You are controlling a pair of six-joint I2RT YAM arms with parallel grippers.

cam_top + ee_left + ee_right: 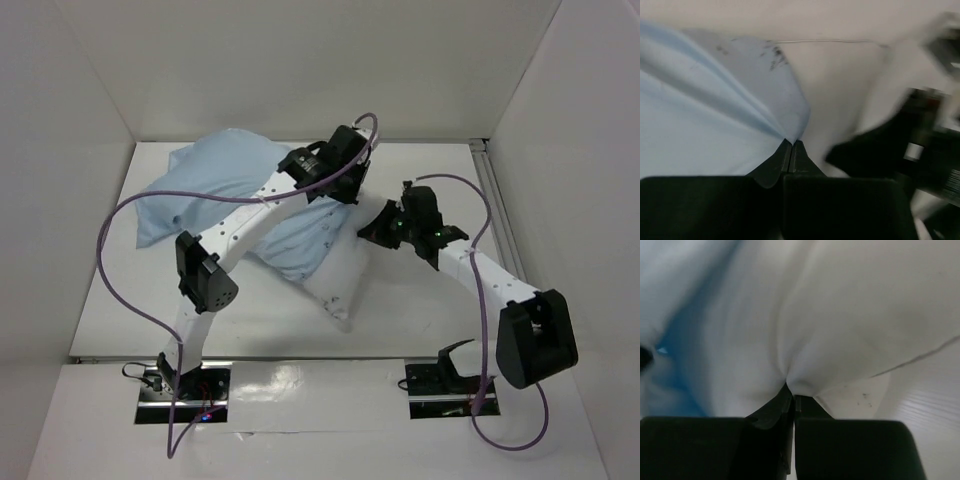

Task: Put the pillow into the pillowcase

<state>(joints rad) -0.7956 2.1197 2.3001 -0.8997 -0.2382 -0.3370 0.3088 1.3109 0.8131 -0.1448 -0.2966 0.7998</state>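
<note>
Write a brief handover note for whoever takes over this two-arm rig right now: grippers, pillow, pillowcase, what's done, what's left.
Left gripper: shut on a pinch of the thin light blue cloth pillowcase.
Right gripper: shut on the fabric of the plump white stuffed pillow.
Position: both lie mid-table; the pillowcase covers the pillow's far-left part, and its near white end sticks out.
Done: pillow apparently partly in.
Left: draw the pillowcase over the exposed end.

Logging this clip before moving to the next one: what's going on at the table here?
Both arms are working on the bedding. The left hand is shut on a pinch of the light blue pillowcase. The right hand is shut on a fold of the white pillow. From above, the pillow looks partly inside the pillowcase, with its white near end sticking out, so the job is not yet finished.
</note>
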